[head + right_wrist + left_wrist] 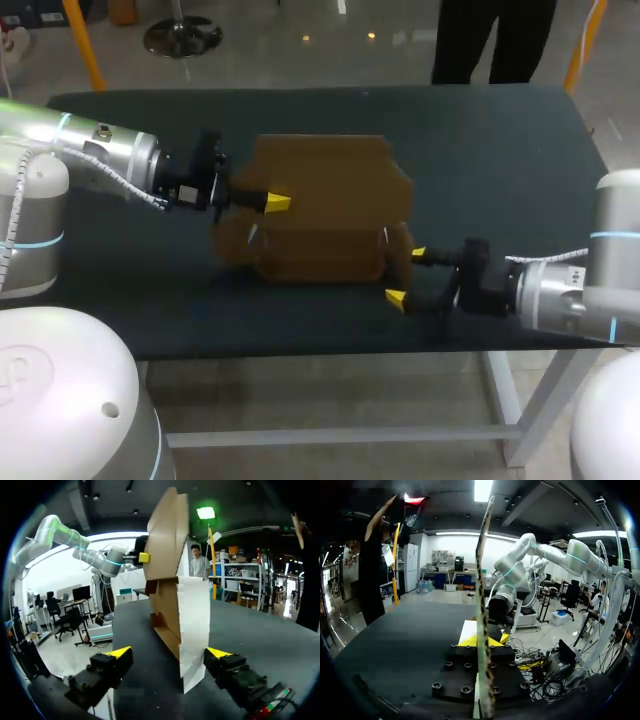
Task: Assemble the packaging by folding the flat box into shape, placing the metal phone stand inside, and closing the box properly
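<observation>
L claw (272, 203) was clamped on the cardboard box (330, 200) panel, R claw (407, 275) gaping open at its other end, fwiw.

No legible text, label or number on cardboard box (330, 205) or elsewhere.

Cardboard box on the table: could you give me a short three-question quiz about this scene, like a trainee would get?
1. True or false: the right hand has its fingers open.
2. Which hand grips a panel of the cardboard box? A. left hand B. right hand C. neither
3. Fill in: the fingertips of both hands are coloured ____.
Key: 1 true; 2 A; 3 yellow.
</observation>
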`<move>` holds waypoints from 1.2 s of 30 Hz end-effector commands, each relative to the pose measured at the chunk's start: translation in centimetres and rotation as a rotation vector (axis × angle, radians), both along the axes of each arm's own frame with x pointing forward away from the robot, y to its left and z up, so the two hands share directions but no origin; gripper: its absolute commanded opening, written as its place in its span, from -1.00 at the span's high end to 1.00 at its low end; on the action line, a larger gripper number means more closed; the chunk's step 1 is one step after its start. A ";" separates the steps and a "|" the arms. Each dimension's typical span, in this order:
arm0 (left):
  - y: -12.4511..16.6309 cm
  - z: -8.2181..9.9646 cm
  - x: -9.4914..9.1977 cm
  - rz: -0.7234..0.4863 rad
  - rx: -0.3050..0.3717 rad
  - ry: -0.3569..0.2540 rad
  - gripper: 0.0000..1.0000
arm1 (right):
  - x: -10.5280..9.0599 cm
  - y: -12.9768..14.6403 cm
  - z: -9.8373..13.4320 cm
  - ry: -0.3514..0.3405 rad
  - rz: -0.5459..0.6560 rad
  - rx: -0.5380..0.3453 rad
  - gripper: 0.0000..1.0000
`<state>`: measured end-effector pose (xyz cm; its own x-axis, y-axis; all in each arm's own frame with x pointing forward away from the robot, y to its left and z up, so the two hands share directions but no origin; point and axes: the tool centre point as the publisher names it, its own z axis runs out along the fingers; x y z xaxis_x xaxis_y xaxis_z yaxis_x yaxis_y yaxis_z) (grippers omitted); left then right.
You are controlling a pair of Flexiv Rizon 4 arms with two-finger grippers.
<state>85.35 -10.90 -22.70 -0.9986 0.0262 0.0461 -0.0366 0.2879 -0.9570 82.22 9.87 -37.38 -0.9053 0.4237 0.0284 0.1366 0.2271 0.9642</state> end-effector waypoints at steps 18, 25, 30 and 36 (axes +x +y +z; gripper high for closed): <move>0.1 -0.1 0.0 -0.001 0.002 0.001 1.00 | -0.1 2.5 -0.3 0.002 0.026 0.022 -1.00; 0.1 -0.1 0.0 -0.001 0.002 0.001 1.00 | -0.3 2.7 -0.6 0.010 0.028 0.022 -1.00; 0.1 -0.1 0.0 -0.001 0.002 0.001 1.00 | -0.8 1.7 -0.4 0.009 0.011 0.021 -1.00; 0.1 -0.1 0.0 -0.001 0.002 0.001 1.00 | -1.4 0.4 -0.3 0.013 -0.001 0.006 -1.00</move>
<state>85.35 -10.89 -22.71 -0.9986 0.0262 0.0461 -0.0366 0.2881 -0.9569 81.56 10.92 -38.13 -0.9066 0.4194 0.0467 0.1528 0.2230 0.9628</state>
